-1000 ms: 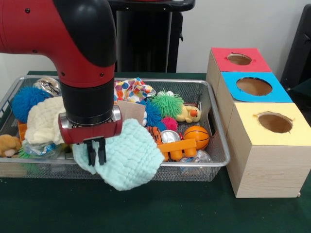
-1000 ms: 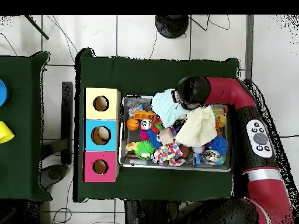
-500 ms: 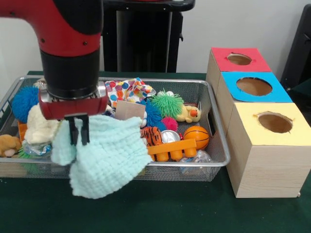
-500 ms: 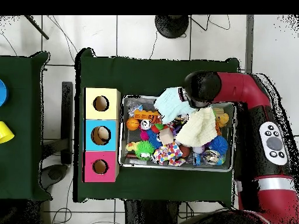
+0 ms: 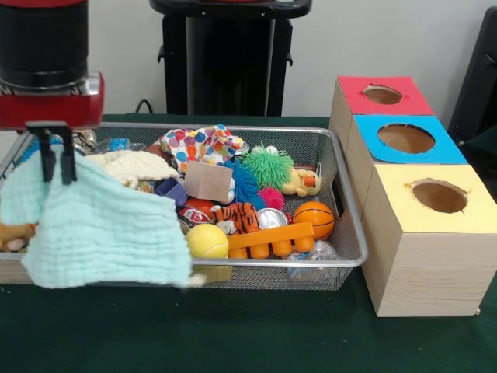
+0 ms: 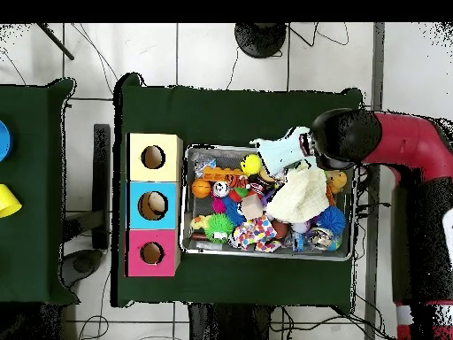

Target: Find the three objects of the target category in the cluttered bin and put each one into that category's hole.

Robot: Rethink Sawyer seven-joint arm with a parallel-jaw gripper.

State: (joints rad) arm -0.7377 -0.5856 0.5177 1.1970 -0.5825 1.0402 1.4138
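Observation:
My gripper is shut on a pale mint cloth and holds it up over the left front corner of the wire mesh bin; the cloth hangs down over the bin's front rim. The tiger-striped plush lies in the middle front of the bin. The yellow duck lies at the right, next to a green spiky ball. The tan furry plush shows at the left edge, partly behind the cloth. The red-topped box's hole is at the far right. In the overhead view the cloth hangs below the arm.
A cream cloth, a polka-dot cloth, a yellow ball, an orange basketball and several other toys fill the bin. The blue-topped box and the yellow-topped box stand in front of the red one.
My gripper has risen and moved left in the front view, carrying the mint cloth off the pile. The yellow ball and the tiger plush are uncovered.

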